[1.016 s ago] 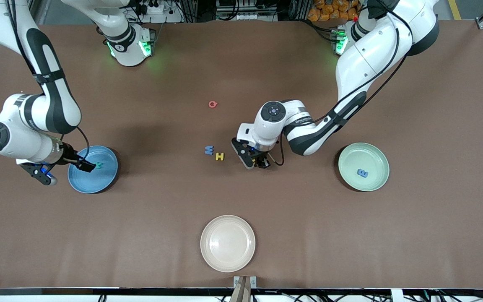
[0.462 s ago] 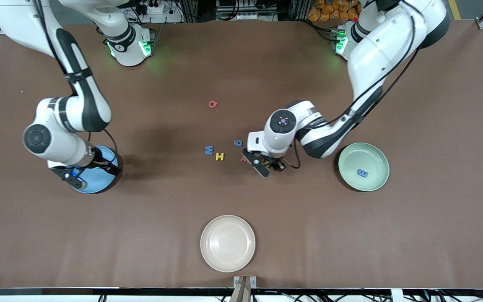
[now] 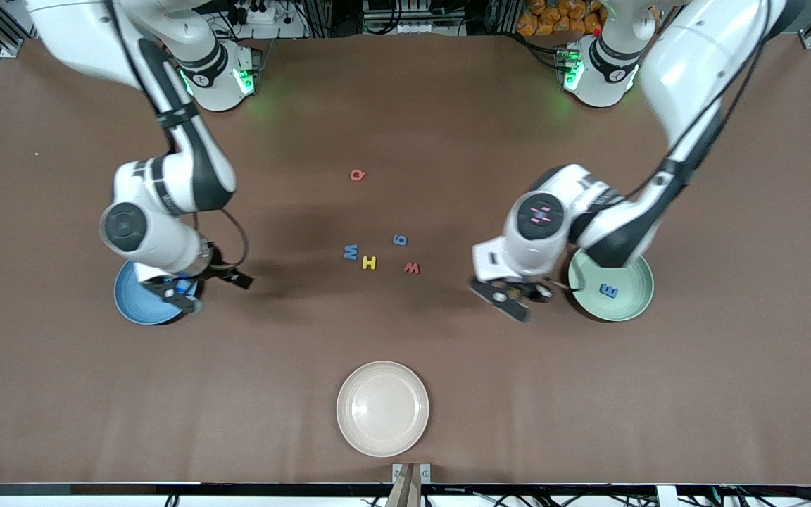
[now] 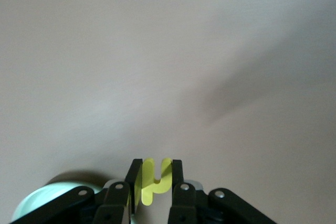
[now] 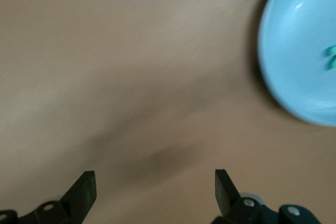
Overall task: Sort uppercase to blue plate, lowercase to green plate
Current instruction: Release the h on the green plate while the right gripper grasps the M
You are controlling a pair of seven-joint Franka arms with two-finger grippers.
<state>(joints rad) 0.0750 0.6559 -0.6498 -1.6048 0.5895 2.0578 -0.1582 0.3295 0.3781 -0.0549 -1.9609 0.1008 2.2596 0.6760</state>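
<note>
Left gripper (image 3: 518, 296) first: in your front view it hangs over bare table just beside the green plate (image 3: 627, 264), on the plate's side toward the table's middle, w/ the wrist covering part of the rim. You can't read the fingers from up here. Blue e (image 3: 610, 290) lies in that plate. Right gripper (image 3: 219, 276) is over the table at the edge of the blue plate (image 3: 131, 301), which its wrist mostly hides.

Mid-table, loose letters: pink-red Q (image 3: 357, 174) sits alone, farthest from the camera. Nearer the camera are blue g (image 3: 399, 240), blue W (image 3: 350, 251), yellow H (image 3: 369, 263) touching or nearly touching the W, and red w (image 3: 412, 267) toward the left arm's end. Cream plate (image 3: 382, 408) lies nearest the camera, well apart from the rest.

Left wrist view: you see the left gripper (image 4: 153, 178) clenched on the yellow h (image 4: 154, 181), held on edge between both fingers (image 4: 134, 179). Green plate's rim (image 4: 31, 203) peeks out beside the fingers.

Right wrist view: right gripper (image 5: 155, 184) is spread wide, nothing between its fingers (image 5: 84, 187), only table under them. Blue plate (image 5: 294, 51) shows off to one side w/ the teal-green R (image 5: 331, 56) lying in it, cut off by the frame edge.
</note>
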